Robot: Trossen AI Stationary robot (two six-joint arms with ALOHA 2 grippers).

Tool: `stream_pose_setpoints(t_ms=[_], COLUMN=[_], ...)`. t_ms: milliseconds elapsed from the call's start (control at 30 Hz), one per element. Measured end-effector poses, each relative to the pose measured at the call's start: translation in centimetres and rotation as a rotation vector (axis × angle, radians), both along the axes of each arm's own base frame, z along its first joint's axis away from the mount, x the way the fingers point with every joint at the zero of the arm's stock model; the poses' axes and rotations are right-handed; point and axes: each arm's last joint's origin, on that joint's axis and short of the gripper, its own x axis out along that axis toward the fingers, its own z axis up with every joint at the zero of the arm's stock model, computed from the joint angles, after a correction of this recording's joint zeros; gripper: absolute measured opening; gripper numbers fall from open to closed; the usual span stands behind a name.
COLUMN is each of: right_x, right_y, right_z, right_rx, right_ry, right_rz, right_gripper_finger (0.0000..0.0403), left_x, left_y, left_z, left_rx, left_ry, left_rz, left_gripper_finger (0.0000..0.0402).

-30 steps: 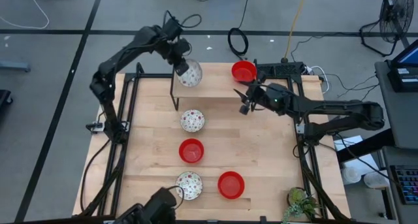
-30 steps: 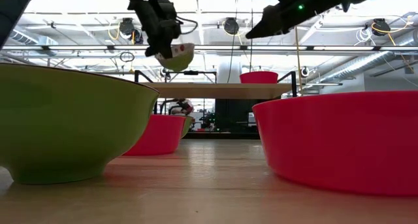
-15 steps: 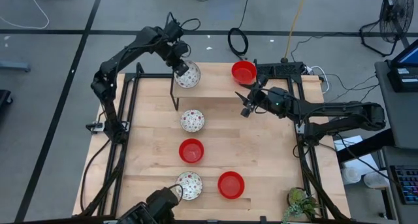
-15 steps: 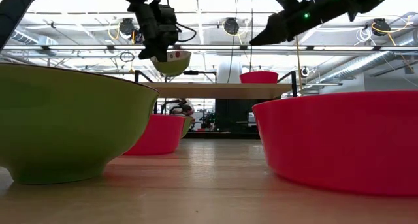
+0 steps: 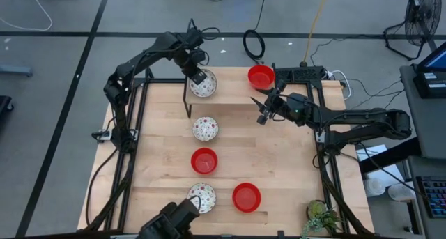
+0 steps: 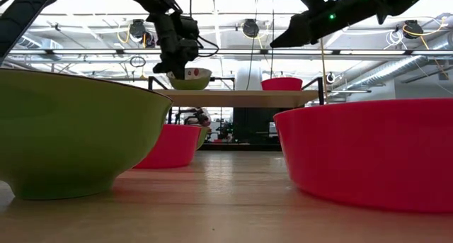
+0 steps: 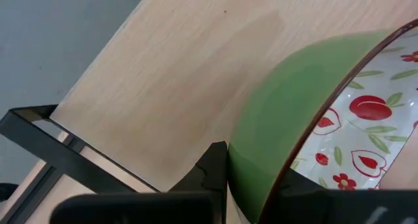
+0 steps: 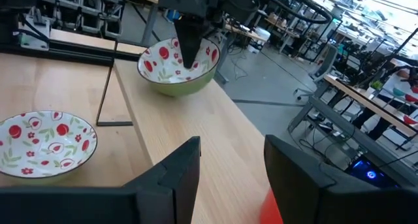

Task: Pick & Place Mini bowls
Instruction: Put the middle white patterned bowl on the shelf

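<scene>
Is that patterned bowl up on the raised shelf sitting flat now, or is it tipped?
Tipped. The patterned bowl is tilted at the raised shelf, with the left pincer gripping its rim.

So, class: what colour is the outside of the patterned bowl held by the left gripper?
Green outside; the small round patterned bowl is white inside with red fruit motifs. The left gripper holds its rim. Clearest in the left wrist view.

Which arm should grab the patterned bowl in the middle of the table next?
Probably right. The right hand is open and free above the table, while the left hand is shut on the patterned bowl at the raised shelf. The middle patterned bowl lies between both.
</scene>
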Motion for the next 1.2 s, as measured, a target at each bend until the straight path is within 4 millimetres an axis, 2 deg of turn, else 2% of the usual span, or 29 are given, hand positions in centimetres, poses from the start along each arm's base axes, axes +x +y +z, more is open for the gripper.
stream_pose_setpoints(t_ms=[233,633,967,1200], right_x=[0.00,0.00,0.00,0.00], right_y=[0.00,0.00,0.00,0.00], right_z=[0.00,-0.06,-0.10,-0.10], right_rx=[0.000,0.002,0.003,0.003], right_ry=[0.000,0.006,0.009,0.009], right_rz=[0.000,0.000,0.000,0.001], right_gripper_finger=[0.0155,0.0155,0.0155,0.0155], left_x=[-0.03,-0.05,-0.12,-0.30], left_y=[-0.02,0.00,-0.04,0.02], left_z=[-0.17,-0.18,-0.18,-0.23], left_rx=[0.004,0.014,0.013,0.048], left_ry=[0.019,0.021,0.024,0.073], left_rz=[-0.003,-0.034,-0.053,-0.047], left_gripper_finger=[0.0074,0.0096,0.0207,0.0251])
